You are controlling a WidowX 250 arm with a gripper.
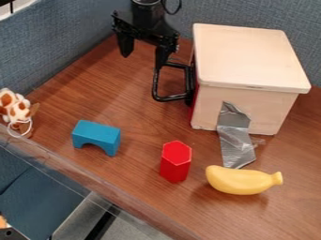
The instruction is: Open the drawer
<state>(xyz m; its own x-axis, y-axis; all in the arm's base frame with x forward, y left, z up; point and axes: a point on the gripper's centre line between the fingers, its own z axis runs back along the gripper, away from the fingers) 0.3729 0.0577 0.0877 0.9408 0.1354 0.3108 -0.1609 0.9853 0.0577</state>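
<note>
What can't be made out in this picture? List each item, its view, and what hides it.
All in the camera view:
- Inside of the wooden box: hidden by its top and walls.
- Drawer front: nearly edge-on, its red face turned from the camera.
- Whether the pincer touches the black handle: too small to settle.
- Spotted toy: partly cut off by the left edge.
- Upper arm: cut off by the top edge.

- Robot arm (148, 15): upper part cut off by the top edge.
- Drawer front (194, 96): mostly hidden by the viewing angle.
- Pincer (144, 59) and black handle (156, 85): contact unclear.
- Brown-spotted toy (17, 108): clipped at left.
- Counter (125, 105): partly hidden behind the wooden box (248, 56), cut off at right.
</note>
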